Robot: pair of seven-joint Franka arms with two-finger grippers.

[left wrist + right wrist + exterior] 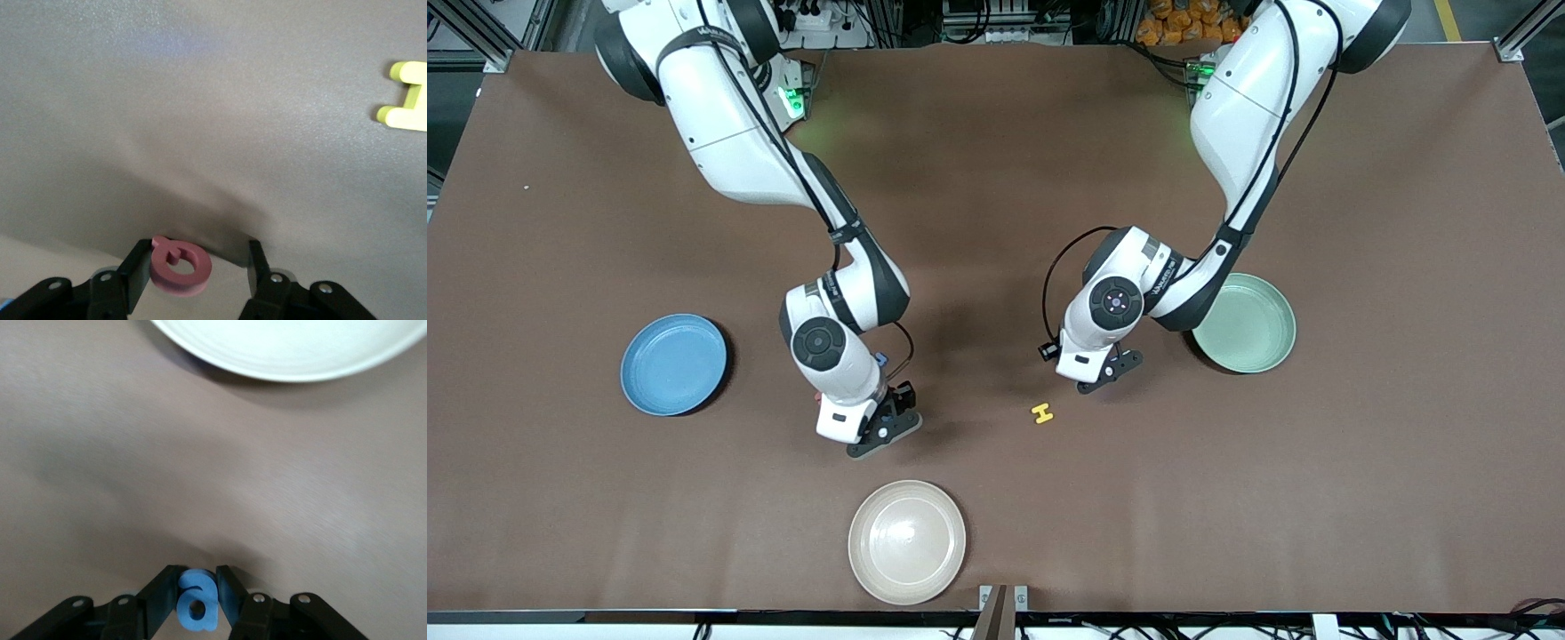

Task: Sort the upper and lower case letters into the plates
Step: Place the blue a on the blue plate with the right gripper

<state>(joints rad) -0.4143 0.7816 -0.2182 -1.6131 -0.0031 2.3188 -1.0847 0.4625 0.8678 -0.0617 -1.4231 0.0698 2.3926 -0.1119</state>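
The bright blue plate (674, 364), round and shallow, is sitting toward the right arm's end of the table. Beside it, the right gripper (885, 433) is hanging over bare brown tabletop (996, 178), its fingers (157, 592) clamping a small blue letter a (197, 609); the glossy cream-white plate (907, 542) is lying nearer the front camera. A yellow H (1042, 413) is lying flat between the grippers. The left gripper (1107, 372) is hovering near it with its fingers wider apart, a pink rounded letter (180, 265) resting against one finger. The pale mint green plate (1249, 324) is sitting just beside the left arm.
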